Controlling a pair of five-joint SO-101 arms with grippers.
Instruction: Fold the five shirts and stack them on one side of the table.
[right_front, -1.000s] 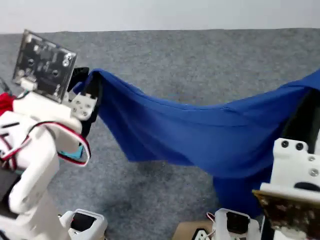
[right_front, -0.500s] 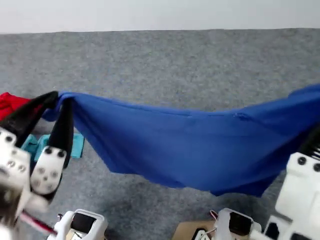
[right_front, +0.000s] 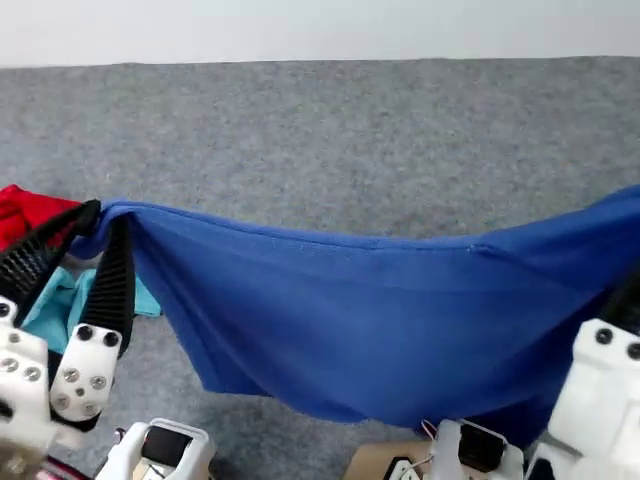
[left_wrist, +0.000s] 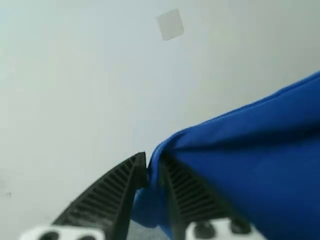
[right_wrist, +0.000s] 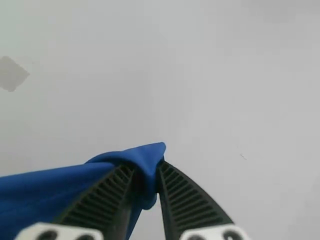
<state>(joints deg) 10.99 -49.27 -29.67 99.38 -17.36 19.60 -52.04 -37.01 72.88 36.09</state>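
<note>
Currently the blue shirt (right_front: 380, 320) hangs spread wide in the air over the grey worktop (right_front: 350, 130). Its top edge is taut and the middle sags in soft folds. The left gripper (right_front: 108, 216) has its fingers clamped on one bunched corner, and the right gripper (right_wrist: 146, 172) fingers pinch the opposite corner. A red shirt (right_front: 25, 210) and a teal shirt (right_front: 60, 300) lie crumpled on the worktop by the left gripper.

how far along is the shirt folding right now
Done: nothing certain; a red cloth and a teal cloth lie at the left edge of the table, and I cannot tell whether they are folded. In hand: the blue shirt hangs spread above the table, one corner pinched by the left gripper, the other by the right gripper. Left: laying down and folding the blue shirt, then stacking all five.
</note>
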